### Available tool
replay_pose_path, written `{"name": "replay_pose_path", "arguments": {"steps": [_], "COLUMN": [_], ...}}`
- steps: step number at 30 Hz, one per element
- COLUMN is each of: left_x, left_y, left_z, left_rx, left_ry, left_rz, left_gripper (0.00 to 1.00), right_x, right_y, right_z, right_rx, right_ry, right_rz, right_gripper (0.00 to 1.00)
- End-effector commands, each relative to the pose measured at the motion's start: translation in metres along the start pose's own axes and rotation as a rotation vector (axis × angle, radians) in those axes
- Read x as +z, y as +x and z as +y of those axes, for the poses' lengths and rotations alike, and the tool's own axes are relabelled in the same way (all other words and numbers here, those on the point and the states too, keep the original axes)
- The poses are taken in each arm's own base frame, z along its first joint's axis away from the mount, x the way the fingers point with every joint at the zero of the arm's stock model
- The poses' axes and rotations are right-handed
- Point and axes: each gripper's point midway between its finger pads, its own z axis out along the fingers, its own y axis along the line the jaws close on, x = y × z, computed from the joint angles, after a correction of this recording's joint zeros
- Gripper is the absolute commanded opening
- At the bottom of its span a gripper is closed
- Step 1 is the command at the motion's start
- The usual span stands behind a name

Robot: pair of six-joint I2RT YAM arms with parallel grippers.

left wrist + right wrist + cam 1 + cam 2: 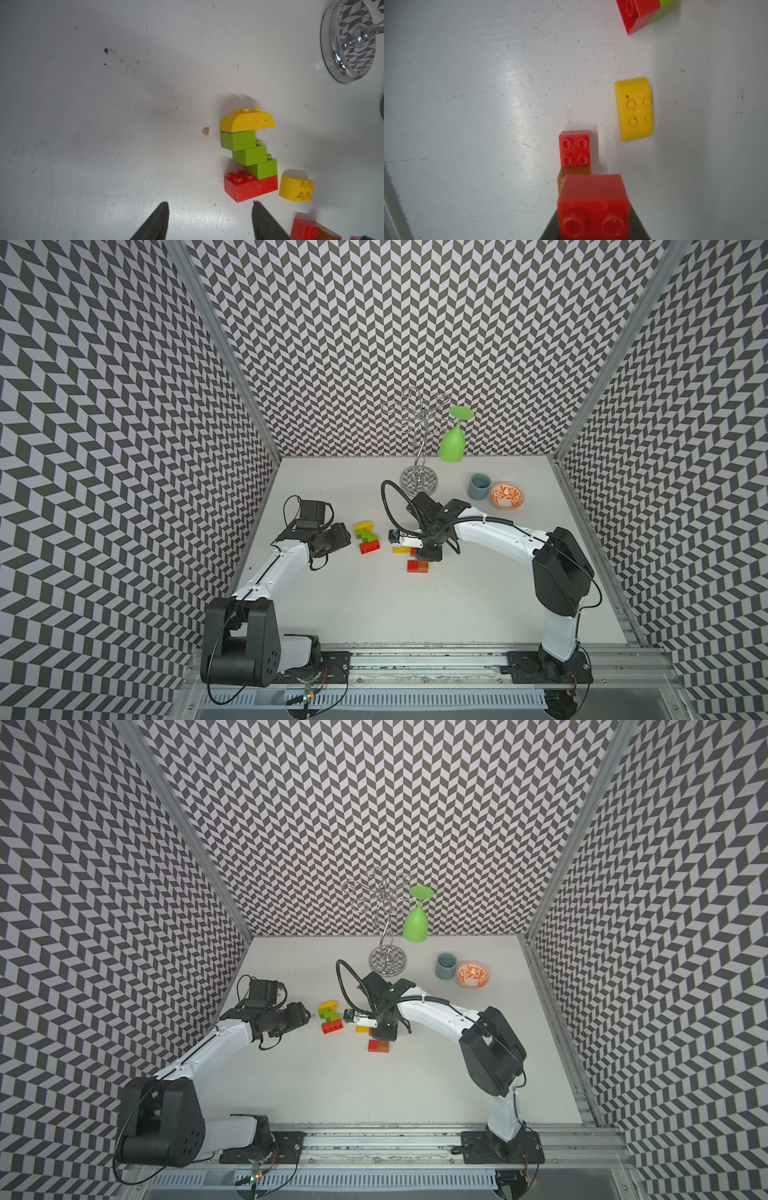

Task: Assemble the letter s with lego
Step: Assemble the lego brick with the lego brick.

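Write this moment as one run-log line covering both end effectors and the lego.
left end effector: open, empty | right end effector: shut on red brick | stack: yellow, three green, long red | loose: yellow brick

The lego (pixel 249 153) is smooth, glossy moulded plastic; the red brick (pixel 592 205) close to the right wrist camera shows a soft shine, and the brown brick (pixel 572 172) beyond it looks translucent. The bench (pixel 104 124) is white and mostly matt with a faint sheen, scuffed and speckled. The rack (pixel 351 41) by the bench's far edge is polished, mirror-bright metal.
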Motion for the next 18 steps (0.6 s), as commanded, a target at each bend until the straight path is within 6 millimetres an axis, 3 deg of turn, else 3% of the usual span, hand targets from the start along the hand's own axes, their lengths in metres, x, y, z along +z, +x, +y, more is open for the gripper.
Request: {"name": "replay_pose_path", "arguments": {"steps": [1, 18], "left_x": [-0.003, -0.004], "left_y": [-0.003, -0.003], "left_z": [0.0, 0.0], "left_rx": [0.006, 0.003], "left_ry": [0.009, 0.012], "left_rz": [-0.02, -0.022], "left_gripper": [0.65, 0.65], "right_x": [0.004, 0.023], "right_y": [-0.008, 0.001], "right_z": [0.0, 0.013], "right_rx": [-0.038, -0.038], "right_ry": [-0.021, -0.08], "right_rz": [-0.035, -0.016], "right_gripper": [0.18, 0.14]}}
